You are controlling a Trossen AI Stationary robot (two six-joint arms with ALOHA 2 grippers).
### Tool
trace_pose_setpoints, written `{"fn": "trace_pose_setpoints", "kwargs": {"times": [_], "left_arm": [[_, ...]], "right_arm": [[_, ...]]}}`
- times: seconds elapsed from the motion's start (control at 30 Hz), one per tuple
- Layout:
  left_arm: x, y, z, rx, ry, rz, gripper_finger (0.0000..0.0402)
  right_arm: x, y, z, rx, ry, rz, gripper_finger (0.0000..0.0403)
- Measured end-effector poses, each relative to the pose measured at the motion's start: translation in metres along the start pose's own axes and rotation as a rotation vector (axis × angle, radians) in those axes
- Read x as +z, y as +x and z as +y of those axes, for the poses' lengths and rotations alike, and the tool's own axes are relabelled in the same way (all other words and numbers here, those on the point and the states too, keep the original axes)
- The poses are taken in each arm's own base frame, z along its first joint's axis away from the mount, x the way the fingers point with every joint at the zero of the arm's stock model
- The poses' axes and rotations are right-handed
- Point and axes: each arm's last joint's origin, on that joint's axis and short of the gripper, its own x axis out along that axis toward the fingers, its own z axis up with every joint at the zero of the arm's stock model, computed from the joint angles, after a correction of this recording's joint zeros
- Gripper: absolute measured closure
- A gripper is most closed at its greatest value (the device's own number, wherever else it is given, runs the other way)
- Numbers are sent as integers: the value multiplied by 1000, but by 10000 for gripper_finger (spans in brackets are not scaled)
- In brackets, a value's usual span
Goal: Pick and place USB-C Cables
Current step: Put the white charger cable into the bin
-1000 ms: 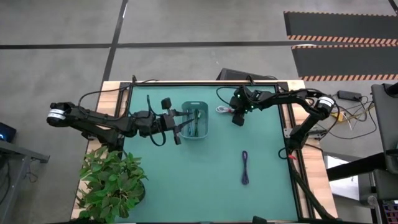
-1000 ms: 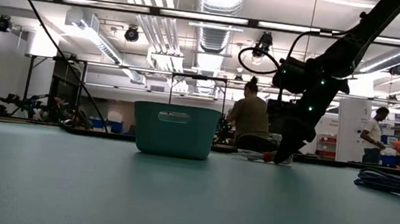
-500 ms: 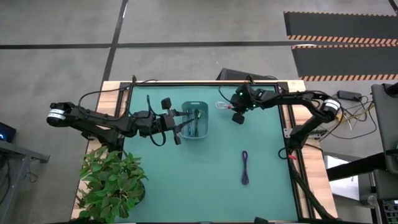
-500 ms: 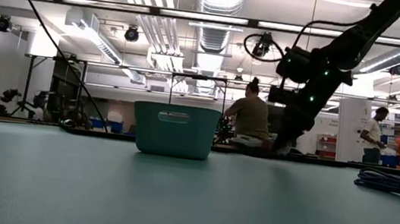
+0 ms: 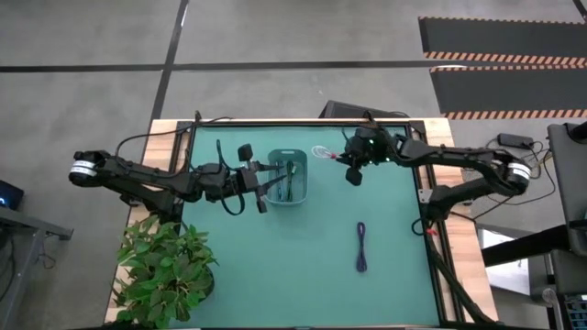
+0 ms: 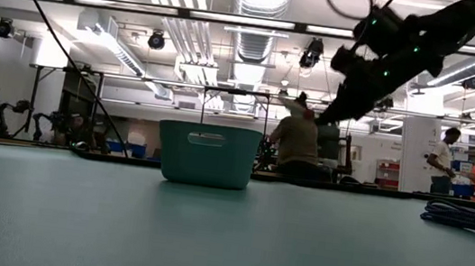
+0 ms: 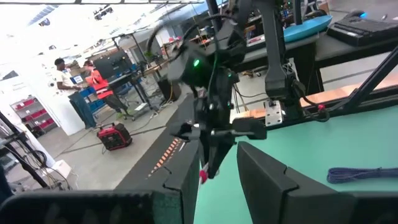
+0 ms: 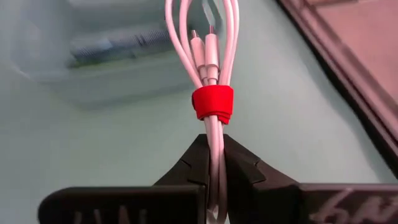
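Observation:
My right gripper (image 5: 341, 163) hangs above the table just right of the teal basket (image 5: 298, 197), shut on the white USB-C cable bundle with a red tie (image 8: 212, 101). In the low view the right gripper (image 6: 344, 90) is well above the basket's rim (image 6: 208, 128). Dark cable bundles (image 5: 289, 179) lie inside the basket. A dark purple bundle (image 5: 361, 246) lies flat on the mat, nearer the front. My left gripper (image 5: 254, 181) waits open at the basket's left side. My right gripper pinches the white bundle between its two fingers on the strands just behind the red tie (image 8: 214, 126). The bundle runs along the fingers, and its looped end with the plugs (image 8: 208, 50) sticks out past the fingertips. It is lifted clear of the table.
The wooden table frame (image 5: 429, 174) runs along the right, with loose wires beyond it. A potted plant (image 5: 165, 270) stands at the near left corner. Open green mat (image 5: 293, 266) lies in front of the basket. People (image 6: 295, 145) are in the room behind.
My right gripper has risen from the mat by the far edge, taking the white bundle clear of the table, and has shifted slightly left toward the basket. The right arm has stretched out more. The left arm has kept still.

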Motion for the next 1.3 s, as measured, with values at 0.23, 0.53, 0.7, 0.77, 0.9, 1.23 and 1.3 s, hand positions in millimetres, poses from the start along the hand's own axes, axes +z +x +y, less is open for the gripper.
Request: {"fn": "trace_pose_setpoints", "kwargs": {"times": [0.23,0.53,0.7,0.77,0.9,1.23,1.3], "left_arm": [[0,0,0,-1,-43,0,308],[0,0,0,-6,-121,-2,308],[0,0,0,-10,-171,-3,308],[0,0,0,-10,-173,-3,308],[0,0,0,-11,-197,-3,308],[-5,6,-5,-13,-276,1,308],[-7,11,-8,-10,-281,-10,308]], "right_arm": [[-1,-12,25,49,3,-175,390],[-15,-10,44,111,37,-401,390],[-20,-7,53,155,60,-510,390],[-21,-6,57,172,56,-565,390],[-23,-5,63,202,59,-670,390],[-15,9,76,110,67,-749,390],[-12,13,80,83,45,-751,390]]}}
